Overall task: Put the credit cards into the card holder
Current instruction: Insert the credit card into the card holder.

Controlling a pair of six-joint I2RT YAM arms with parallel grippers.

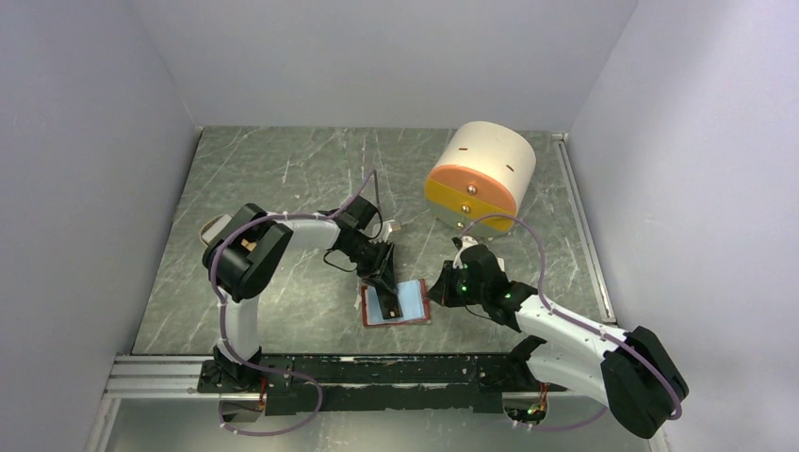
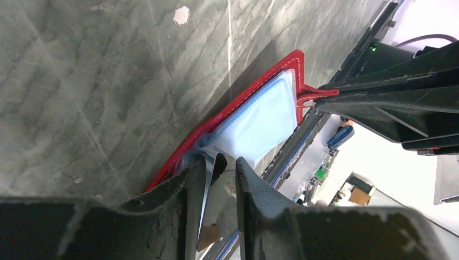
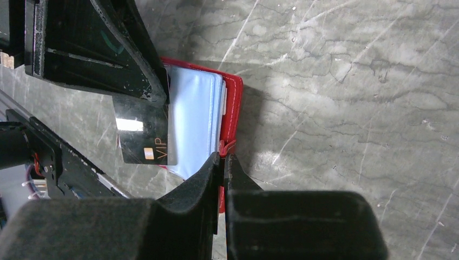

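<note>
The red card holder (image 1: 415, 309) lies open on the table, pale blue pockets (image 2: 260, 119) facing up. My left gripper (image 1: 384, 285) points down onto its left half. A black card marked VIP (image 3: 145, 142) stands between the left fingers (image 2: 189, 184), one end at the blue pocket. It leans on one finger, and a gap shows between it and the other. My right gripper (image 3: 223, 157) is shut on the holder's red snap tab (image 3: 223, 147) at the right edge (image 3: 234, 103). In the left wrist view the tab (image 2: 311, 97) sits in the right gripper's tips.
A big cream-and-orange cylinder (image 1: 481, 174) lies on its side behind the right arm. A beige tray (image 1: 215, 228) peeks out behind the left arm's elbow. Grey walls close the table on three sides, and the metal rail (image 1: 141, 372) runs along the near edge.
</note>
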